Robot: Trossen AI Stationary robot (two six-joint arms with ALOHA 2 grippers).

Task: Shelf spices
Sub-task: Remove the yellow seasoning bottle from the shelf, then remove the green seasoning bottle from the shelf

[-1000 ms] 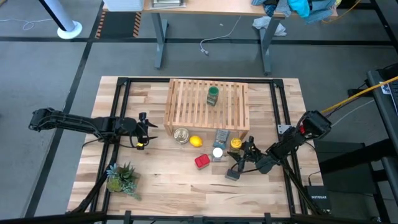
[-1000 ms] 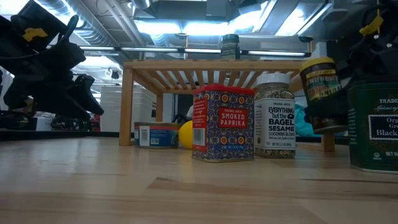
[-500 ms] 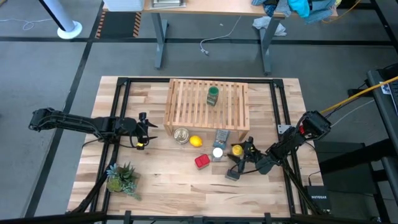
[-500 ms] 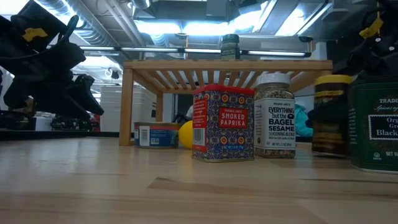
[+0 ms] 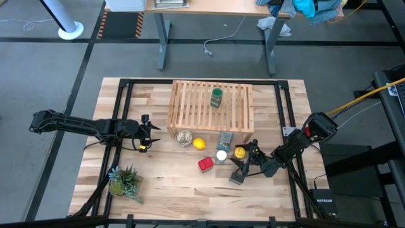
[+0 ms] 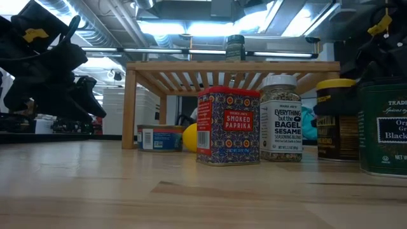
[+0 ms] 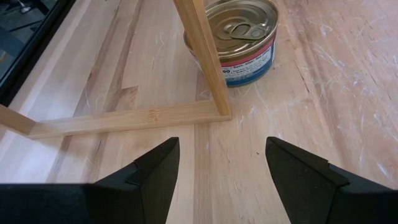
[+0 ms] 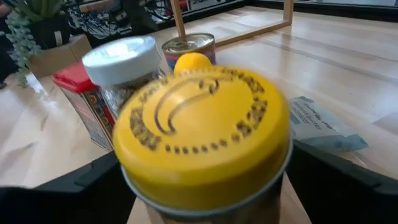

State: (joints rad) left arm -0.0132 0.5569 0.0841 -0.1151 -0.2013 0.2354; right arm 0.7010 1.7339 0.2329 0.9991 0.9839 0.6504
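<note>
A light-wood slatted shelf [image 5: 211,106] stands as a low rack on a butcher-block table [image 5: 164,183]. On top of the shelf stands one spice, a green-lidded jar [image 5: 216,97].

The other four spices stand on the table, close together just off the shelf's long edge on the side nearer the two arms' bases. The white-lidded glass jar of sesame seasoning [image 6: 282,119] and the red patterned paprika tin [image 6: 228,125] are side by side. The dark grey tin [image 5: 237,177] is farthest from the shelf. The yellow-lidded jar [image 8: 202,140] stands upright on the table near the shelf's corner.

The right gripper [image 5: 248,156] is around the yellow-lidded jar, one dark finger on each side, spread wide. Whether they touch it cannot be told.

The left gripper [image 7: 217,165] hovers low by the shelf's opposite end, its fingers parted and holding nothing, facing a silver round can [image 7: 239,38] beside the shelf's leg.

A yellow lemon [image 5: 199,144] lies next to that can.
</note>
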